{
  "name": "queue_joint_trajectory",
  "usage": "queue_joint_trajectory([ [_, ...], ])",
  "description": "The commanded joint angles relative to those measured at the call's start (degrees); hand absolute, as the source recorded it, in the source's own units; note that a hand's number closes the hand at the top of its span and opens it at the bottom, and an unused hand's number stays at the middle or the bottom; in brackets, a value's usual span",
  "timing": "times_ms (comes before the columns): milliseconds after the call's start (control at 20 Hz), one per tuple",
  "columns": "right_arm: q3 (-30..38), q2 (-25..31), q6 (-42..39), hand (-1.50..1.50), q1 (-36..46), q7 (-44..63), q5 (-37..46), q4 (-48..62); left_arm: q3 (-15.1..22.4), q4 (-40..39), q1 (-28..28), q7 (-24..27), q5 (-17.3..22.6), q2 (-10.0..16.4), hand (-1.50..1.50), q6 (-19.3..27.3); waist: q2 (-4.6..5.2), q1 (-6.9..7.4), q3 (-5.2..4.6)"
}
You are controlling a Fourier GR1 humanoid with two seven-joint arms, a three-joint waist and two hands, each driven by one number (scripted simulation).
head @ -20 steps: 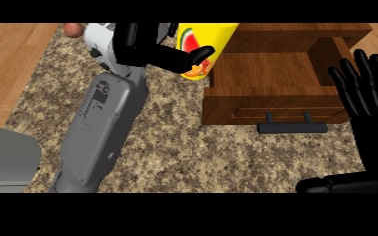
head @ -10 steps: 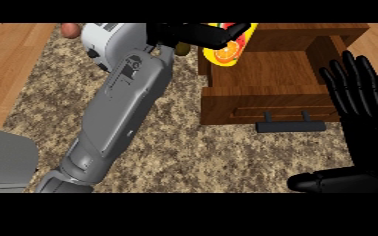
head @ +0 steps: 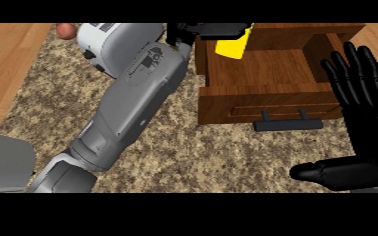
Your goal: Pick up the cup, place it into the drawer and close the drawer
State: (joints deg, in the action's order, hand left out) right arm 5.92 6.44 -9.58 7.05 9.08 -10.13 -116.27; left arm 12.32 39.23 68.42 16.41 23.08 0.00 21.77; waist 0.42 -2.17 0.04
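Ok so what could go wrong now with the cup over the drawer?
The cup sits in the left hand right by the left wall of the drawer; released here, it could catch that wall or tip. The hand hides most of it, so its tilt is hard to judge.

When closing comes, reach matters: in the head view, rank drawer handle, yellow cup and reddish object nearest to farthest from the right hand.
1. drawer handle, just left of the right hand.
2. yellow cup, top centre.
3. reddish object, far top left.

The yellow cup [head: 235, 48] (mostly hidden) hangs over the far left corner of the open wooden drawer [head: 267, 71].
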Motion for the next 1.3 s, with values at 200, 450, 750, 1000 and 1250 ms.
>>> queue_joint_trajectory([
  [200,-0.7,-0.72,-0.76,-1.5,-1.46,-1.4,-0.56,-0.8,6.08,-12.23,6.06,3.4,6.45,0.0,1.5,2.07,0.45,-2.46,0.04],
  [450,-1.34,-0.56,-1.91,-1.5,-1.35,-2.69,-0.32,0.84,12.75,-13.02,5.38,4.15,8.9,0.0,1.5,2.51,0.44,-2.29,0.04],
  [750,-1.08,-0.58,-1.6,-1.5,1.29,-2.89,-0.57,1.98,17.15,-17.65,8.68,1.96,9.46,0.0,1.5,5.09,0.97,-4.01,0.1],
  [1000,-1.82,-1.69,0.09,-1.5,4.48,-1.87,-0.14,2.81,21.23,-18.55,8.53,0.37,9.7,0.0,-1.5,4.97,1.14,-3.92,0.08],
  [1250,-2.66,-2.2,-0.27,-1.5,3.13,-0.39,-1.76,0.42,21.32,-15.4,8.32,1.55,13.85,0.0,-1.5,5.52,1.02,-4.65,0.05],
])
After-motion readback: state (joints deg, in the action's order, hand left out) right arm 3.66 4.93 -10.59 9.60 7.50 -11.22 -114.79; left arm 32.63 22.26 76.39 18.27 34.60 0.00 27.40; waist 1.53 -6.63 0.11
